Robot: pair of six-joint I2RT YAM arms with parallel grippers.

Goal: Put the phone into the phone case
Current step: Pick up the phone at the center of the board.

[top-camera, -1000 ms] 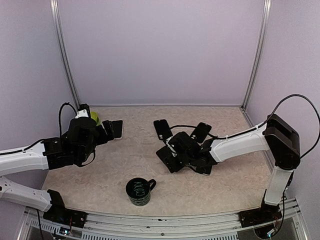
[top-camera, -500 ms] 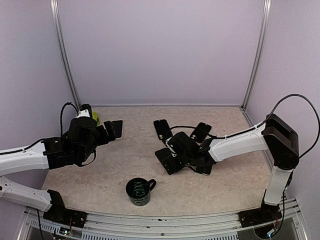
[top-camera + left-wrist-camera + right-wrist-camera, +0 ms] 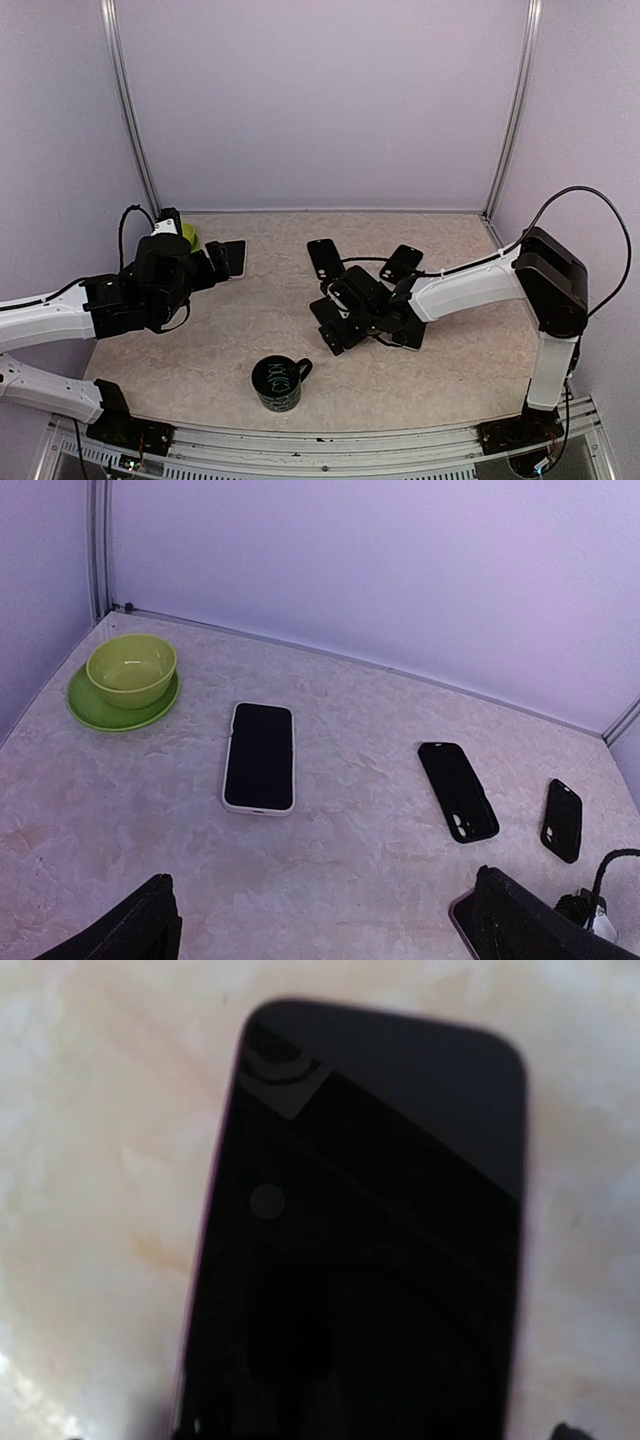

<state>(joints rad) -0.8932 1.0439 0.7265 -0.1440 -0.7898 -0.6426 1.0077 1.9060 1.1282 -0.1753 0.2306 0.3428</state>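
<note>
A black phone with a purple-pink rim [image 3: 370,1240] lies flat on the table and fills the right wrist view. My right gripper [image 3: 335,322] is low over it in the top view. Only one dark fingertip [image 3: 566,1430] shows beside the phone's right edge, but the jaws are wide open. Two empty black cases lie behind it [image 3: 323,258] [image 3: 402,263]; both also show in the left wrist view [image 3: 458,790] [image 3: 563,820]. My left gripper [image 3: 213,264] is open and empty, high above the table, well away from a phone in a white case [image 3: 259,756].
A green bowl on a green saucer [image 3: 130,670] stands in the far left corner. A dark mug [image 3: 280,382] stands near the front edge. Another dark phone [image 3: 405,335] lies under my right forearm. Walls close the table on three sides.
My right gripper has moved slightly down toward the dark phone under it. The left arm has not moved.
</note>
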